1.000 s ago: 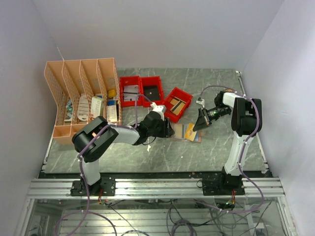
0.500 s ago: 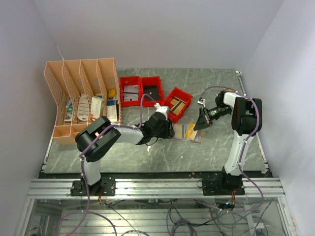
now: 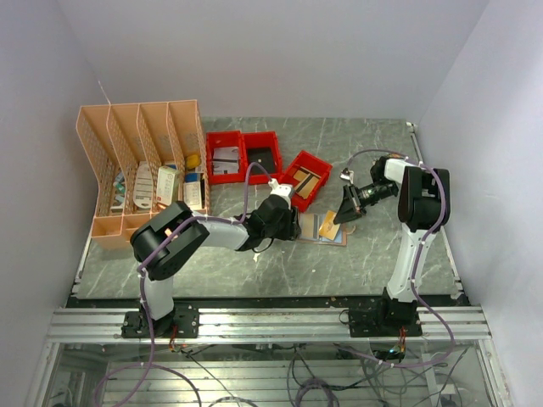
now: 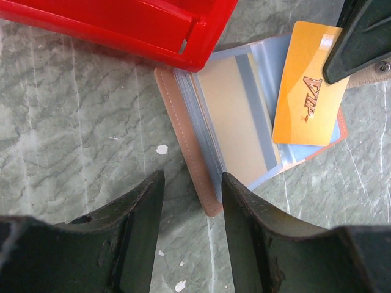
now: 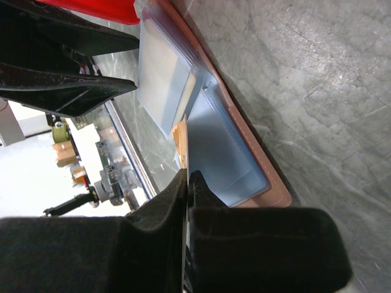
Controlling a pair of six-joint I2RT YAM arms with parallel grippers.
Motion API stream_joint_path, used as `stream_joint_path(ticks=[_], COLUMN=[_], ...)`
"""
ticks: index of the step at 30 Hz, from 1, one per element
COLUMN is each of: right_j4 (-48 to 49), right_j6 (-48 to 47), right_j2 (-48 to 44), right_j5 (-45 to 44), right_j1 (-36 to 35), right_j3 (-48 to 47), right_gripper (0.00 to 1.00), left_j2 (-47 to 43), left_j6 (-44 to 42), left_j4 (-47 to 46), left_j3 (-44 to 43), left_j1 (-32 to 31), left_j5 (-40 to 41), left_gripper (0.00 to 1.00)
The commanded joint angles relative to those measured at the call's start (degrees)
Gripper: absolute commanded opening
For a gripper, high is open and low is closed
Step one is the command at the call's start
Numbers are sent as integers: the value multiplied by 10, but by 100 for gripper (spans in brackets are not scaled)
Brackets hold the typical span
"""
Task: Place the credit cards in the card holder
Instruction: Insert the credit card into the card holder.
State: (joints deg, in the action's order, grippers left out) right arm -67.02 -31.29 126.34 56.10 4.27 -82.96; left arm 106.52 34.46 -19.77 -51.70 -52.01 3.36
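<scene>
The card holder (image 3: 314, 229) lies unfolded on the table, its clear sleeves up. In the left wrist view its brown edge (image 4: 189, 140) faces me, with a tan striped credit card (image 4: 238, 116) in a sleeve. My right gripper (image 3: 344, 212) is shut on an orange-gold credit card (image 4: 308, 91) and holds it tilted over the holder's right panel. In the right wrist view the card (image 5: 179, 137) shows edge-on beyond the closed gripper (image 5: 187, 177), above the holder's blue sleeves (image 5: 226, 152). My left gripper (image 4: 192, 180) is open and empty, its jaws astride the holder's near left corner.
A tilted red bin (image 3: 306, 178) holding tan and dark cards sits just behind the holder; its rim (image 4: 122, 30) is close to my left gripper. Two more red bins (image 3: 244, 156) and a peach desk organizer (image 3: 140, 170) stand at the back left.
My left gripper has stayed at the holder's left edge. My right gripper has shifted slightly with the orange-gold card still in it.
</scene>
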Motion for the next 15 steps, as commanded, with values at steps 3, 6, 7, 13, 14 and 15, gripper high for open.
stream_joint_path(ticks=[3,6,7,13,14,15], right_j4=[12,8,5,-6,-8,-9], right_j6=[11,15,14,10,9,7], right_j2=[16,21,23,32,33,35], right_j5=[-10,-15,-16,-19,-19,-19], right_j1=[-5,-7,-9,-18,-19,-20], right_j3=[-14,-19,-21,-29,-29,-30], right_gripper=[0,0,0,0,0,0], left_j2=[-6,-12,-15,-30,-30,-30], left_j6=[-17,-18,-20,-23,-23,-24], left_j4=[-19,-22,-23,-39,-42,-45], left_j3=[-8,-5,-4,4,4,4], left_j1=[-7,-8,-8,-8,-8,-7], left_j5=[19,26,28,32,30,27], left_gripper=[54,54,54,54,54,55])
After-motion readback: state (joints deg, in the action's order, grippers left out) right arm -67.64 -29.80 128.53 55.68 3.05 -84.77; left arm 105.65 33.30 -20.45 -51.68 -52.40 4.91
